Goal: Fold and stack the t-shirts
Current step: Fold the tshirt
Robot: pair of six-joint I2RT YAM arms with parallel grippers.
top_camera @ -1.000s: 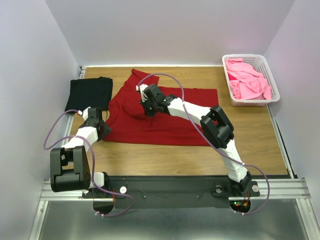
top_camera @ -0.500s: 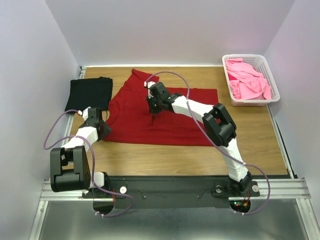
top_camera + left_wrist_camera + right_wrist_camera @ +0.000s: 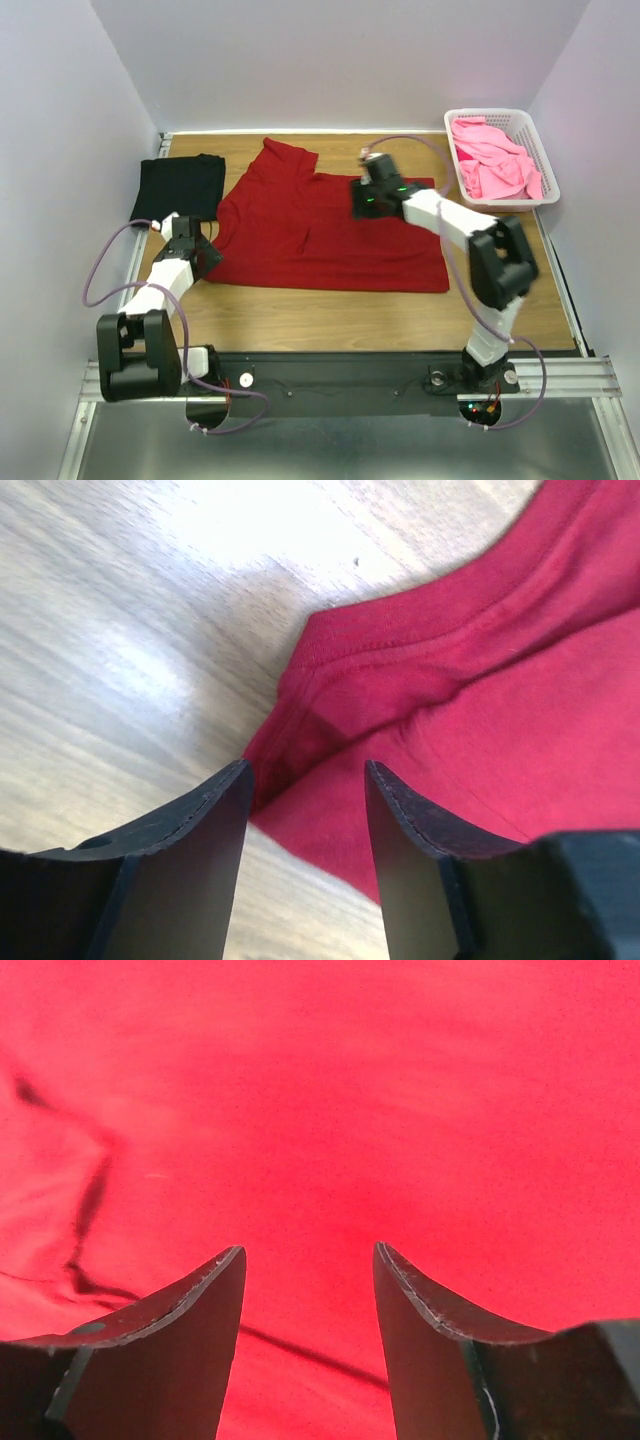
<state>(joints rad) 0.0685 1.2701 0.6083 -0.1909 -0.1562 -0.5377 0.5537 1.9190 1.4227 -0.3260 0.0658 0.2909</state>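
Red tee (image 3: 320,225) lying spread on tabletop (image 3: 330,305); your left hand (image 3: 305,775), released, straddling its near-left corner; your right hand (image 3: 308,1252), released, hanging over its far-right part. Black tee (image 3: 178,186) lying folded far-left.

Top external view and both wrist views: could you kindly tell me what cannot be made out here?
- Pink t-shirts in the basket, top view: bunched together, so their number is unclear.
- Black t-shirt, top view: folded, so its lower layers are hidden.
- Red t-shirt, wrist views: only a collar corner and plain cloth show; the frame edges cut off the rest.
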